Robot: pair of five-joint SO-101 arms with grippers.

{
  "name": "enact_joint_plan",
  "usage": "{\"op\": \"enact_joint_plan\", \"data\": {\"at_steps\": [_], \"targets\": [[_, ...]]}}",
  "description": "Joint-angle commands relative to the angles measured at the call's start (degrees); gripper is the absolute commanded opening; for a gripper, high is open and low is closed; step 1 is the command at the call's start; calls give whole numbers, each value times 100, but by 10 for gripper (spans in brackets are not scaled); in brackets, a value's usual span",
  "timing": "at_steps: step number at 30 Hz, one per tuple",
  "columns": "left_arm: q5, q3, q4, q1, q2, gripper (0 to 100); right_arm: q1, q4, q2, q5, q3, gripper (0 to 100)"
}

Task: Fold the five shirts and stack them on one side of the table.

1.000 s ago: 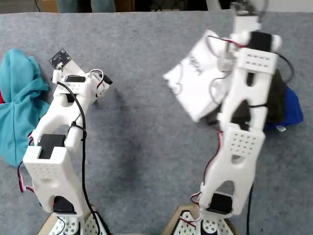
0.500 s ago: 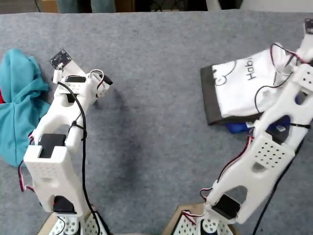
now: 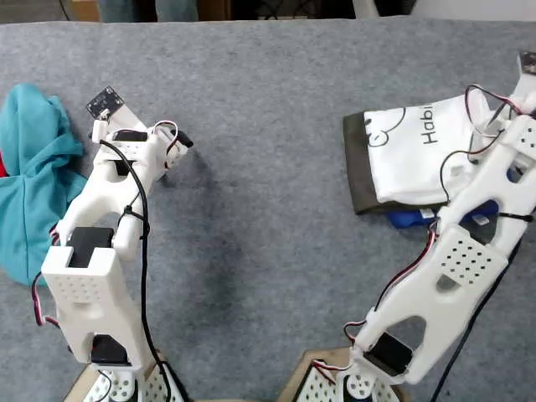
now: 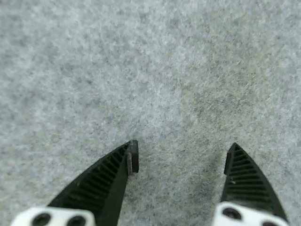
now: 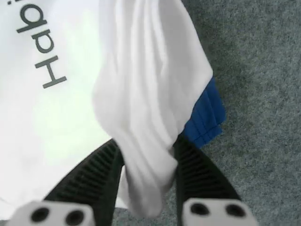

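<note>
A folded white shirt with dark print lies on top of a dark folded shirt and a blue one at the table's right side. My right gripper is opening on a bunched fold of the white shirt, with the blue shirt showing beneath. A crumpled teal shirt lies at the left edge with a bit of red cloth beside it. My left gripper hangs open just above bare grey felt, right of the teal shirt, holding nothing.
Grey felt covers the table, with a wide open stretch between the two arms. The left arm's body runs from the front edge towards the teal shirt. The right arm leans over the stack's right side.
The right arm swung the white shirt from mid-air right and down onto the dark and blue pile, where it now lies flatter. The left arm stayed where it was.
</note>
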Motion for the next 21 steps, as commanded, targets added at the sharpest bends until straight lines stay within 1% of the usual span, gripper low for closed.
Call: {"op": "enact_joint_plan", "data": {"at_steps": [1, 2, 4, 6, 8, 10, 11, 14, 15, 16, 17, 18, 21], "targets": [[-519, -453, -44, 215, 0, 294, 97, 53, -110, 35, -92, 397], [-686, -514, -35, 251, 26, 283, 97, 62, -127, 35, -136, 429], [-870, -699, 105, 277, 0, 273, 97, 62, -189, 9, -303, 448], [-1011, -1182, 686, 268, -132, 275, 97, 62, -251, 0, -497, 448], [-1354, -1789, 1495, 259, -273, 275, 97, 62, -312, 0, -681, 426], [-1916, -2422, 2224, 259, -396, 270, 97, 70, -347, 0, -804, 341], [-2180, -2765, 2567, 233, -457, 270, 97, 62, -347, 0, -848, 270], [-2655, -3618, 3437, 48, -536, 270, 97, -79, -303, 0, -831, 11], [-2752, -3846, 3675, -57, -536, 270, 105, -149, -242, 0, -752, 19], [-2831, -3996, 3877, -171, -536, 270, 123, -176, -163, 0, -708, 67], [-2884, -4110, 4053, -286, -536, 270, 167, -185, -66, 0, -673, 93], [-2875, -4198, 4193, -426, -554, 270, 202, -202, 48, 0, -655, 97], [-2778, -4418, 4598, -936, -589, 270, 422, -413, 479, 0, -734, 60]]}}
